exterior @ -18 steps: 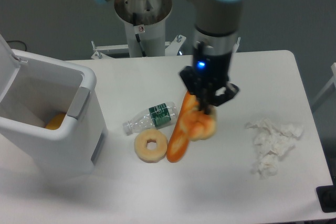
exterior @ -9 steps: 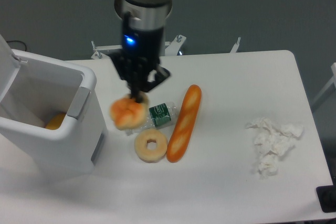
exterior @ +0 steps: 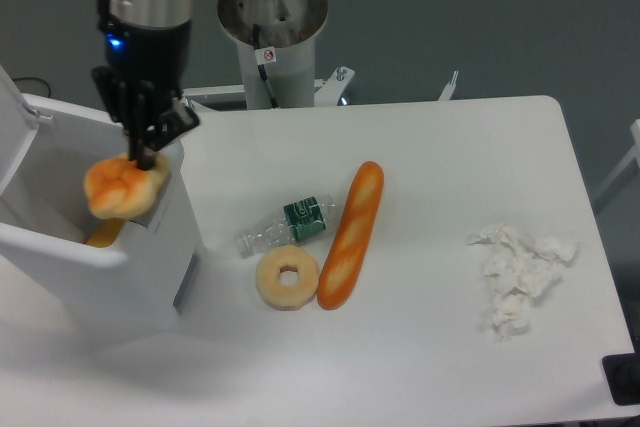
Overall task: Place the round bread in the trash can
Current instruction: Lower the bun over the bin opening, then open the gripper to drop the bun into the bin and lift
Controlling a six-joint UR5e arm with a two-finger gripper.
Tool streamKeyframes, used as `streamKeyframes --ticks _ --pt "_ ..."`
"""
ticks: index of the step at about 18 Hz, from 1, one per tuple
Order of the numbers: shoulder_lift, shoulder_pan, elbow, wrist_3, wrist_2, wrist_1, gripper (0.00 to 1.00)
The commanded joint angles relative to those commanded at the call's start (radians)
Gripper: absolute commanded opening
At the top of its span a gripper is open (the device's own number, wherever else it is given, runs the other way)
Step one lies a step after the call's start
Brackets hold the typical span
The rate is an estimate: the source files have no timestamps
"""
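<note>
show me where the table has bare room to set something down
Bare patches: the stretch between the baguette and the crumpled tissue, the back strip behind the baguette up to the far edge, and the front strip below the ring bread. It is crowded where bottle, ring bread and baguette bunch up beside the trash can.

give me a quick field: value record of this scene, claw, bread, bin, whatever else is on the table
claw: shut on the round bread, over the bin opening
round bread: held in the air, not released
trash can: lid open, something orange inside
baguette: lying on the table
ring bread: beside the baguette's lower end
plastic bottle: on its side
crumpled paper: right part of the table
</note>
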Motion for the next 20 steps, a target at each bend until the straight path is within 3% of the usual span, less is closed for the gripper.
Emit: streamKeyframes --ticks 1,4,6,7,8,11,15,16,20 --pt "0.0 0.0 0.0 0.0 -0.014 -0.008 0.25" --pt "-0.002 0.0 -0.002 0.002 -0.037 -0.008 0.55" --pt "-0.002 0.0 -0.002 -0.003 -0.042 -0.009 0.66" --pt "-0.002 0.0 -0.006 -0.024 -0.049 -0.009 0.94" --pt "-0.002 0.002 -0.009 -0.046 -0.051 -0.009 1.0" --pt "0.002 0.02 -0.009 -0.069 -0.048 -0.006 1.0" --pt "0.009 0.13 -0.008 -0.045 -0.04 0.004 1.0" --pt "0.008 0.196 -0.008 0.041 0.007 0.005 1.0" --pt "0.0 0.331 -0.012 0.237 0.079 0.004 1.0"
